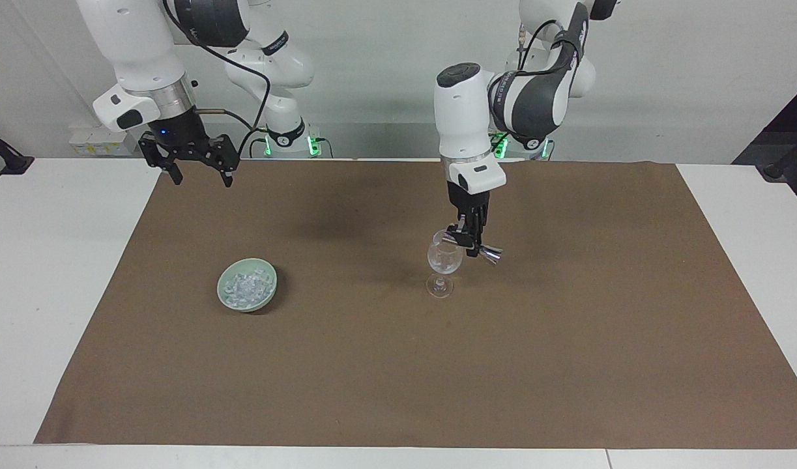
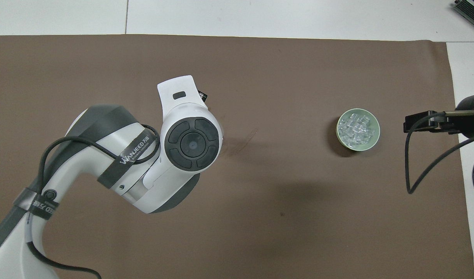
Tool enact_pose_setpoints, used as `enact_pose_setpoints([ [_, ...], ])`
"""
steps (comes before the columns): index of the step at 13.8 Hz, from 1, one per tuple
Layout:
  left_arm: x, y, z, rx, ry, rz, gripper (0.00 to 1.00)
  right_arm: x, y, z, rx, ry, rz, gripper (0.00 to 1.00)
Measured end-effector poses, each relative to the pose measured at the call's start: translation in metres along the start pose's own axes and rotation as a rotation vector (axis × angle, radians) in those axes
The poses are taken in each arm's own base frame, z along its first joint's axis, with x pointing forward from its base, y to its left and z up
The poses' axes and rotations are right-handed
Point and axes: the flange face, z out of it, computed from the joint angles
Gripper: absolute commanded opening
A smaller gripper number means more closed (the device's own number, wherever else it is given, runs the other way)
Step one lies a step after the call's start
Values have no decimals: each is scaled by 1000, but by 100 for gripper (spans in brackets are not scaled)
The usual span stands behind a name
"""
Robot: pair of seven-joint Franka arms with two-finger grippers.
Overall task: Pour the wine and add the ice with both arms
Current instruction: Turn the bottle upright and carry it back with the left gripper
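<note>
A clear stemmed glass (image 1: 444, 259) stands on the brown mat (image 1: 398, 365) near its middle. Right over the glass rim, my left gripper (image 1: 467, 238) points down at a slant, shut on a small silver tool (image 1: 490, 255) that sticks out sideways toward the left arm's end. The overhead view hides the glass under the left arm (image 2: 190, 143). The ice (image 1: 245, 285) (image 2: 357, 128) is heaped in a pale green bowl (image 1: 248, 306) (image 2: 362, 146) toward the right arm's end. My right gripper (image 1: 202, 180) hangs open and empty over the mat's end by its base. No wine is in view.
White tabletop (image 1: 59, 273) borders the mat at both ends. A black cable (image 2: 409, 162) loops down from the right wrist. The mat between the bowl and the glass is bare.
</note>
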Motion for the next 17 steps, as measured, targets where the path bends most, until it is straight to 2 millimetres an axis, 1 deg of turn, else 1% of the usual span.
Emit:
enact_pose_setpoints([
  [2,8,2,-11,3,-65,-62,0,0,0,0,0,0,0,100],
  [4,32,2,-20,15,-157,-162,0,0,0,0,0,0,0,100],
  [6,58,2,-17,35,-241,-257,0,0,0,0,0,0,0,100],
  [11,126,-7,7,99,-462,-494,0,0,0,0,0,0,0,100],
  [12,144,-10,13,106,-515,-553,0,0,0,0,0,0,0,100],
  [14,185,-22,31,115,-614,-663,0,0,0,0,0,0,0,100],
  [15,201,-29,40,118,-646,-699,0,0,0,0,0,0,0,100],
  [17,223,-43,60,116,-724,-743,0,0,0,0,0,0,0,100],
])
